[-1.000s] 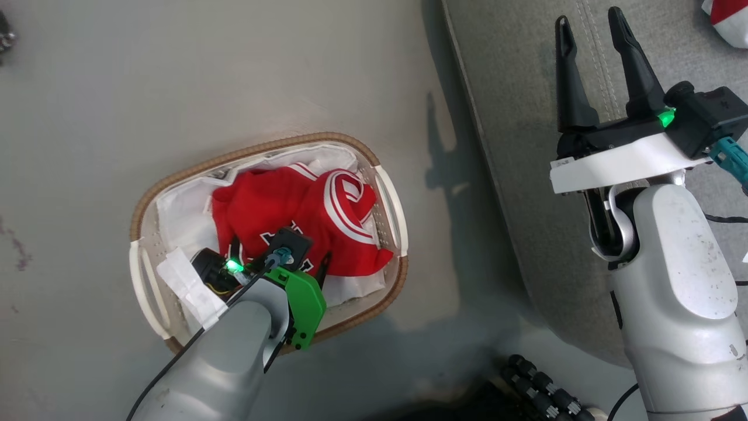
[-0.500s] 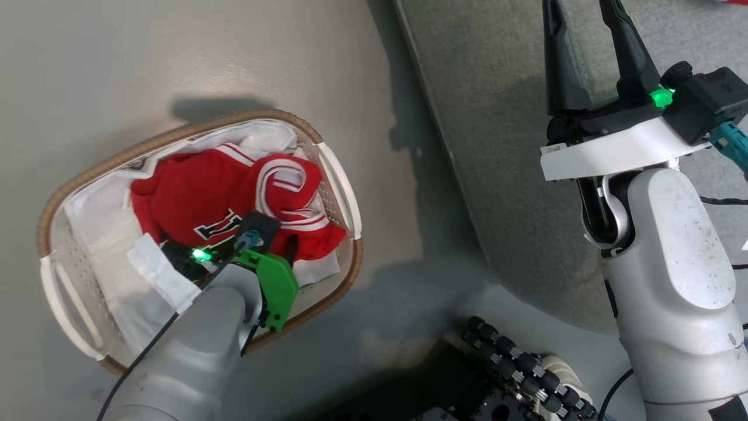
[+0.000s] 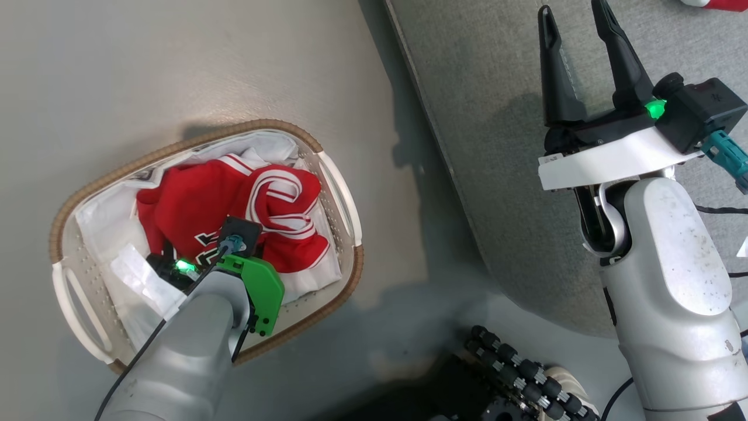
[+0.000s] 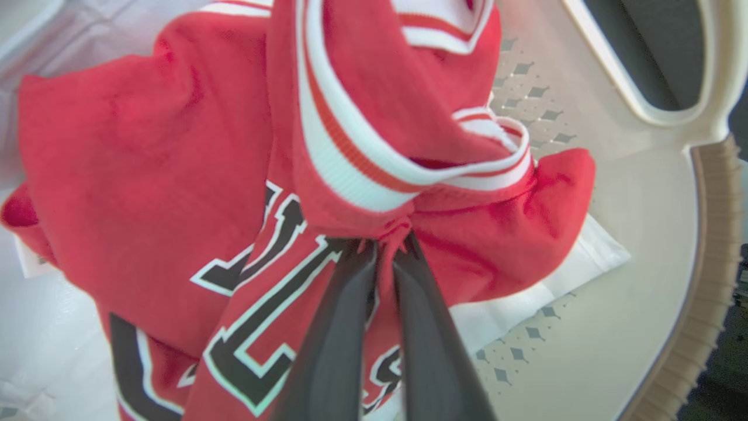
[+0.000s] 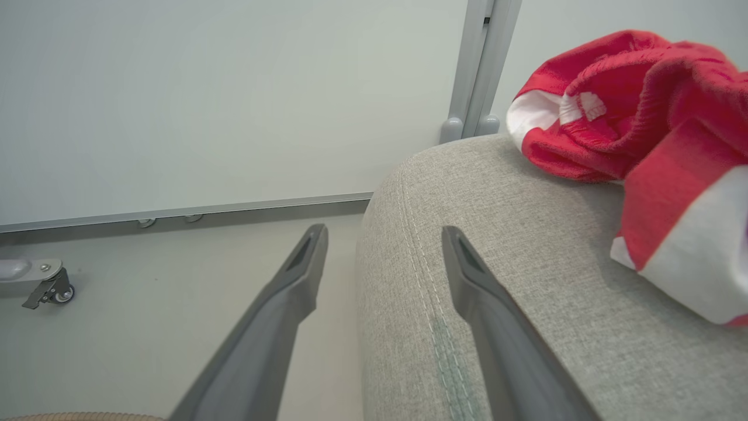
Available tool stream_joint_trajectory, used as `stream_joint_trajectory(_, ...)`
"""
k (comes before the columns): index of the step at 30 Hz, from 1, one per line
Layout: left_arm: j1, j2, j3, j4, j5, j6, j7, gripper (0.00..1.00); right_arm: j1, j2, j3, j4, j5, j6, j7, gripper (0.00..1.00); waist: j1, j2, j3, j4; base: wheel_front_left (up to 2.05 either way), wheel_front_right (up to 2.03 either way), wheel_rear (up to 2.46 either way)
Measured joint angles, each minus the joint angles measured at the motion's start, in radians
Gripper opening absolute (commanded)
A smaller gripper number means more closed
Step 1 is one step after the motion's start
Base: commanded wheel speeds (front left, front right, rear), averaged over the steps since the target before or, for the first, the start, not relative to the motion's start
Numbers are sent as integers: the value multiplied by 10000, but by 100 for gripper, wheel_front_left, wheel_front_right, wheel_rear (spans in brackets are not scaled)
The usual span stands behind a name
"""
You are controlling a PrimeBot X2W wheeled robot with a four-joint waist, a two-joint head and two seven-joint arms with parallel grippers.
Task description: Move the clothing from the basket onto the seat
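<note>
The white slatted basket (image 3: 346,196) with a brown woven rim stands on the floor at the left. A red jersey (image 3: 193,199) with white trim and black lettering lies crumpled in it. My left gripper (image 4: 385,248) reaches down into the basket, shut on a bunched fold of the jersey (image 4: 146,152). A white cloth (image 4: 526,298) lies under the jersey. My right gripper (image 3: 572,14) hangs open over the grey seat (image 3: 497,146), its fingers straddling the stitched seam (image 5: 421,234). Another red and white garment (image 5: 631,105) rests on the seat.
A glossy white liner sheet (image 3: 105,216) covers the basket's left side. My base with black rollers (image 3: 526,374) is at the bottom. Bare grey floor (image 3: 175,58) surrounds the basket. A pale wall (image 5: 175,105) and a caster (image 5: 55,289) lie beyond the seat's corner.
The head camera has swung, so basket and seat sit further left. The left gripper's finger, earlier spread beside the jersey, has drawn in and the cloth is pinched. The right gripper stays open.
</note>
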Motion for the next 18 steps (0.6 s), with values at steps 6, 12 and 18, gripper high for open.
stream_joint_trajectory(6,105,-105,21,-253,-169,-222,-454,0,280,2,-232,165,-305,0,0,100,0,0,-520,209,0,0,0)
stream_joint_trajectory(12,266,-176,-65,-917,-203,-382,-654,0,809,6,-614,360,-805,0,0,100,0,0,-1312,515,0,0,0)
stream_joint_trajectory(18,484,-63,109,-2506,31,-424,-700,0,1528,10,-997,558,-1281,2,0,100,-1,0,-2302,906,0,0,0)
